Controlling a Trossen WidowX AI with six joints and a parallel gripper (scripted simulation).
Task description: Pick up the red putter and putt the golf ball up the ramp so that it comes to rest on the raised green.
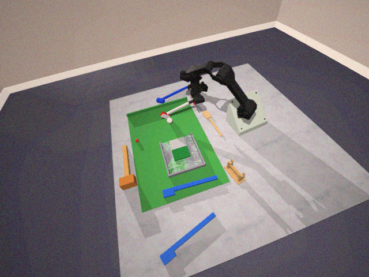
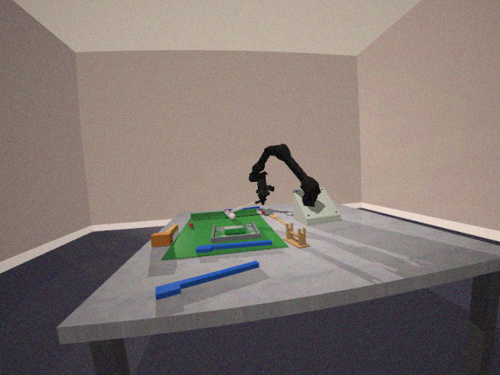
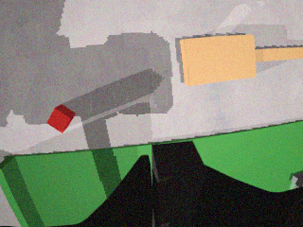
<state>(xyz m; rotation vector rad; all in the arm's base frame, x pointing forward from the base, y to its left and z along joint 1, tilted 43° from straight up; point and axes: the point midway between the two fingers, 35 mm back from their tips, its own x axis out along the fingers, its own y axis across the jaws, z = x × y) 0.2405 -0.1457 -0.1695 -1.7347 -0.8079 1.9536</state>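
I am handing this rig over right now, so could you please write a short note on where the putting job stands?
Hand: shut on the red putter, gripping the end of its shaft.
Putter head: low over the far end of the green mat, right beside the golf ball, on the side away from the green.
Ball: on the mat, short of the ramp.
Raised green: nothing on it.
Done: putter picked up and lined up behind the ball.
Left: strike the ball up the ramp so it rests on the green.
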